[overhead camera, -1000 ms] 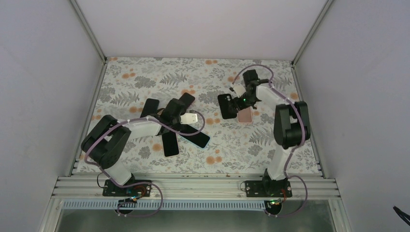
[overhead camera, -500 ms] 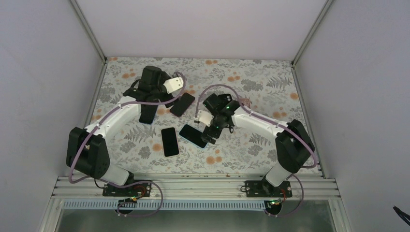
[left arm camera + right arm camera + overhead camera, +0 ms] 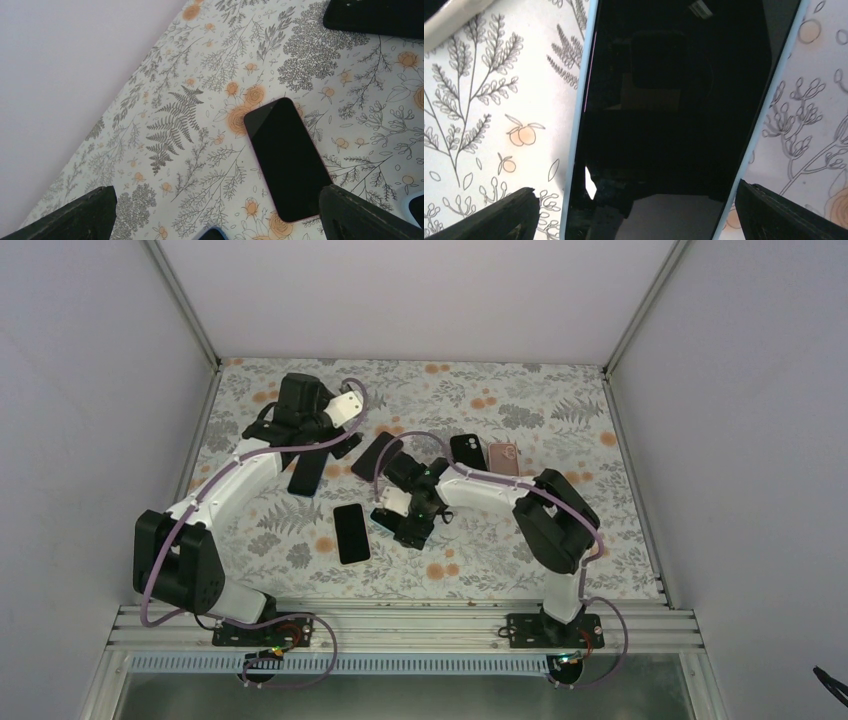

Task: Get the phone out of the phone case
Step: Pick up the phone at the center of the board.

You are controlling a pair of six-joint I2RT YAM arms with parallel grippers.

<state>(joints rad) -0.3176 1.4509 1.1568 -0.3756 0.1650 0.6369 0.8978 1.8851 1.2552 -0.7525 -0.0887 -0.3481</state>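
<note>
A phone in a light blue case (image 3: 674, 100) lies screen up on the floral table. It fills the right wrist view, and in the top view (image 3: 386, 517) it is mostly hidden under the right gripper. My right gripper (image 3: 412, 524) is open and low over it, with one finger on each side of the case (image 3: 639, 215). My left gripper (image 3: 335, 440) is open and empty above the back left of the table. In the left wrist view it (image 3: 215, 215) hangs above a bare black phone (image 3: 287, 160).
A bare black phone (image 3: 350, 533) lies left of the cased one. Two more dark phones or cases (image 3: 307, 472) (image 3: 376, 455) lie near the left gripper. A black case (image 3: 468, 452) and a pink case (image 3: 503, 457) lie at the back right.
My right gripper came from the cases at the back right to the centre and settled over the blue-cased phone. My left arm swung from the centre to the back left.
</note>
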